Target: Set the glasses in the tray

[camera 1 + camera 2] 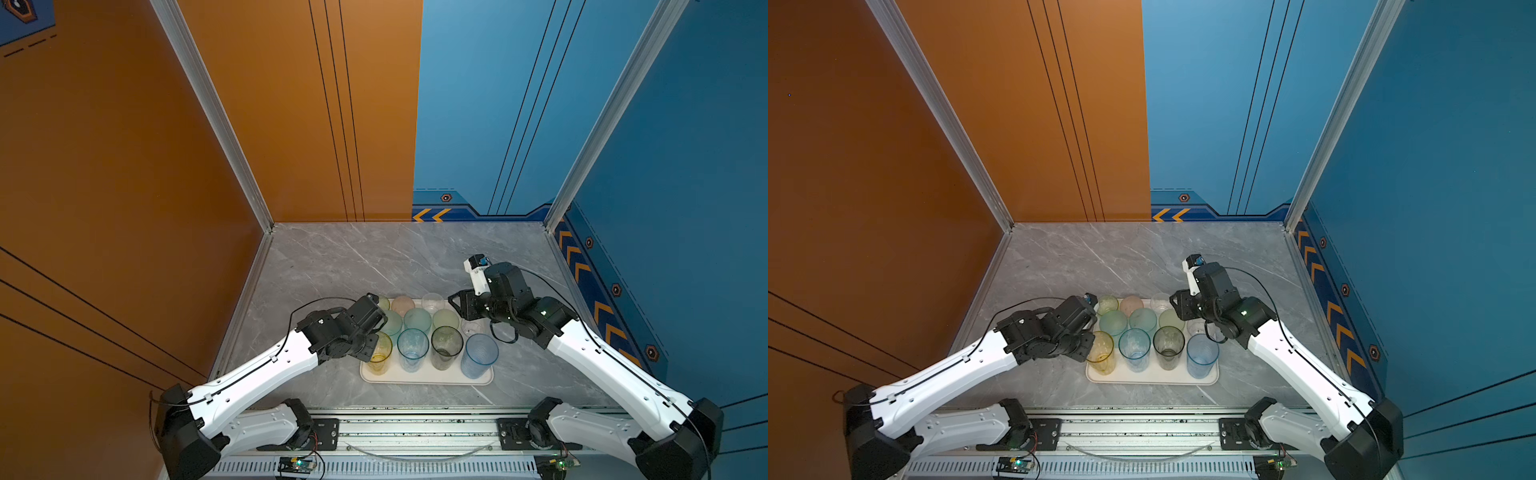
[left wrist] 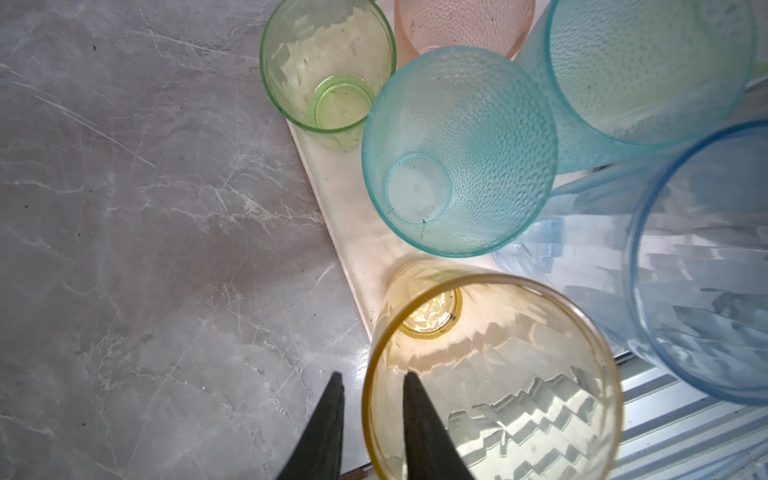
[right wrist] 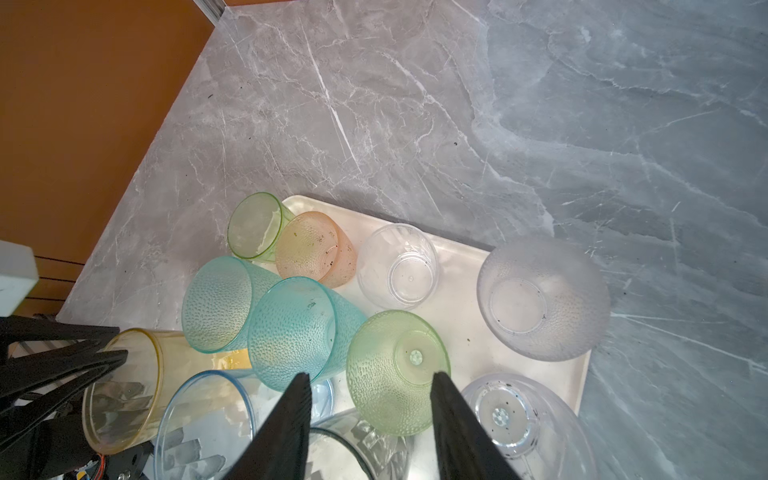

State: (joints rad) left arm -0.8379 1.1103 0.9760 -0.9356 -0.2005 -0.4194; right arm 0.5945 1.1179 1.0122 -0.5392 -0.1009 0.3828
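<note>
twelve glasses [image 1: 1168, 343]: upright, mouths up, packed in three rows of four on the tray [image 1: 424, 376].
tray: cream-white with a low rim, lying on the grey marble tabletop [image 1: 332, 257] near its front edge.
left gripper [image 2: 372, 376]: pointing down at the tray's near left corner; jaws a little apart and straddling the rim of the yellow tumbler [image 2: 490, 374], one inside and one outside, with a gap to the wall on both sides; it has hold of nothing.
yellow tumbler: tall and faceted, standing on the tray, leftmost in the near row.
rest of near row: pale blue tumbler [image 1: 412, 349], smoky grey tumbler [image 1: 446, 347], large blue tumbler [image 1: 480, 355], all tall.
middle row: first teal tumbler [image 1: 390, 322], second teal tumbler [image 1: 417, 320], green pebbled tumbler [image 1: 445, 320], short clear tumbler [image 1: 471, 330].
far row: small green tumbler [image 1: 382, 302], pink tumbler [image 1: 402, 305], clear tumbler [image 1: 432, 301], frosted grey tumbler [image 3: 540, 299] at the far right corner, hidden under the right gripper [image 3: 372, 374] in both top views.
right gripper: hanging above the tray's far right part, pointing down over the green pebbled tumbler; jaws well apart, gripping nothing.
</note>
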